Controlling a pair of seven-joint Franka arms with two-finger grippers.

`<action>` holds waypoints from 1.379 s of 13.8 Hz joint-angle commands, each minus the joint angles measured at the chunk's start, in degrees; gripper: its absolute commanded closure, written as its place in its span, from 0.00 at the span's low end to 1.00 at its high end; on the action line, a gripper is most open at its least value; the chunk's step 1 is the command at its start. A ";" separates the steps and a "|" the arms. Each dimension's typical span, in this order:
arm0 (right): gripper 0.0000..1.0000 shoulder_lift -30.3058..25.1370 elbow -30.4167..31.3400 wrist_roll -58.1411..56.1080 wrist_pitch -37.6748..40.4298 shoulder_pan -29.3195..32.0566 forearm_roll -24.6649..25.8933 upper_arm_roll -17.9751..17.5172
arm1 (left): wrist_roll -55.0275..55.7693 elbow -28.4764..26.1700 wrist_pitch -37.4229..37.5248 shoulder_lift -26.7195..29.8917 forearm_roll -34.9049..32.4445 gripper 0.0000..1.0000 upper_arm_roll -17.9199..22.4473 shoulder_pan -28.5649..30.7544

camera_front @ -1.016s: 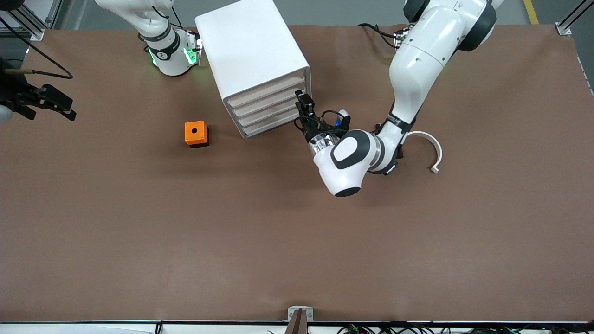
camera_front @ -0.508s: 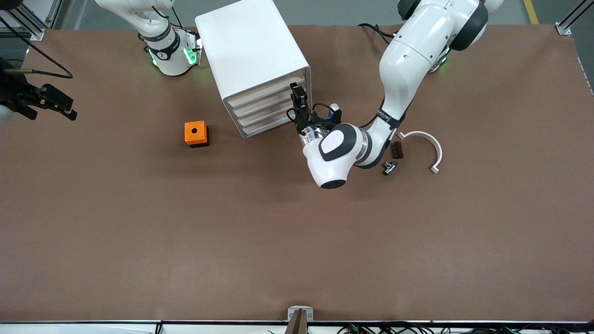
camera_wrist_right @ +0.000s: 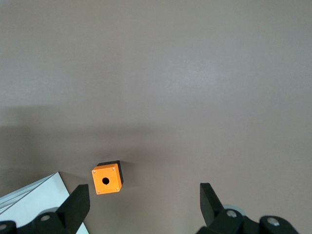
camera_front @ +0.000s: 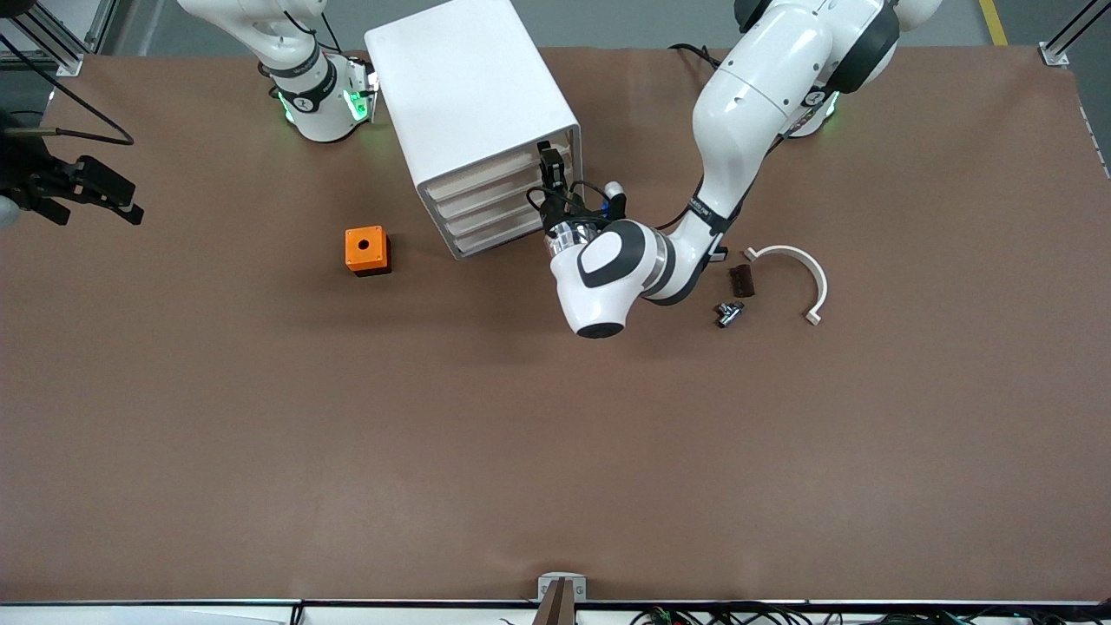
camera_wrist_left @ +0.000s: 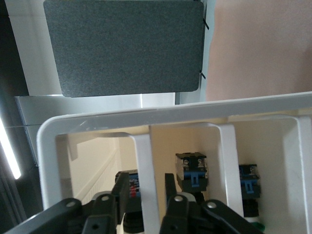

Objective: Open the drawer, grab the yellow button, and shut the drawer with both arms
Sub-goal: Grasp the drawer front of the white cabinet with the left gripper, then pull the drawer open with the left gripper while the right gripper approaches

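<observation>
The white cabinet [camera_front: 473, 113] stands at the robots' side of the table. The drawer [camera_front: 499, 172], its uppermost, sits closed. My left gripper [camera_front: 551, 169] is at the drawer's front, at the end toward the left arm. In the left wrist view the left gripper [camera_wrist_left: 146, 187] is open, with one finger on each side of the drawer's white front lip [camera_wrist_left: 145, 156]. A black-and-blue part with a bit of red [camera_wrist_left: 130, 181] shows inside the drawer. No orange cap shows. My right gripper [camera_front: 134, 204] waits open, high over the right arm's end of the table; it also shows in its wrist view [camera_wrist_right: 144, 202].
An orange cube with a round hole [camera_front: 367, 250] sits beside the cabinet, nearer the camera, and also shows in the right wrist view [camera_wrist_right: 107, 180]. A white curved piece [camera_front: 794, 269], a dark brown part [camera_front: 741, 280] and a small silver-black part [camera_front: 729, 312] lie toward the left arm's end.
My left arm has swung toward the cabinet and brought its gripper up to the uppermost drawer's front, uncovering the small parts on the table. The right arm has not moved.
</observation>
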State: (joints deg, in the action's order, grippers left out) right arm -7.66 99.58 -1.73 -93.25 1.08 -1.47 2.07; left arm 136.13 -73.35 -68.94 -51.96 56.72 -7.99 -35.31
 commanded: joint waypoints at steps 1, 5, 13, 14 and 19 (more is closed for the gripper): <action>0.00 -0.69 0.26 -1.08 0.09 0.68 -0.99 -0.13 | 1.24 0.67 1.00 -1.29 3.12 0.83 0.26 -0.63; 0.00 -0.69 0.09 -0.56 0.44 0.59 -0.81 -0.22 | 1.33 0.67 0.91 -1.65 4.62 0.97 0.34 -0.64; 0.00 5.62 -2.11 -1.00 0.88 0.50 0.07 -0.40 | 1.33 0.76 0.91 -2.44 5.23 0.98 0.69 1.64; 0.00 8.94 -3.07 -1.00 0.88 0.42 0.15 -0.40 | 1.41 0.76 0.91 -2.53 6.11 0.97 0.78 2.43; 0.00 16.97 -6.68 -0.82 0.70 2.26 0.85 -0.31 | 1.42 1.11 0.56 -2.88 7.87 0.96 0.87 6.91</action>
State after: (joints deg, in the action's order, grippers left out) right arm 6.85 96.34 -1.87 -93.74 1.86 -1.08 2.25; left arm 137.38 -73.53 -68.29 -53.90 62.05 -7.16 -30.50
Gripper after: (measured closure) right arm 0.000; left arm 0.894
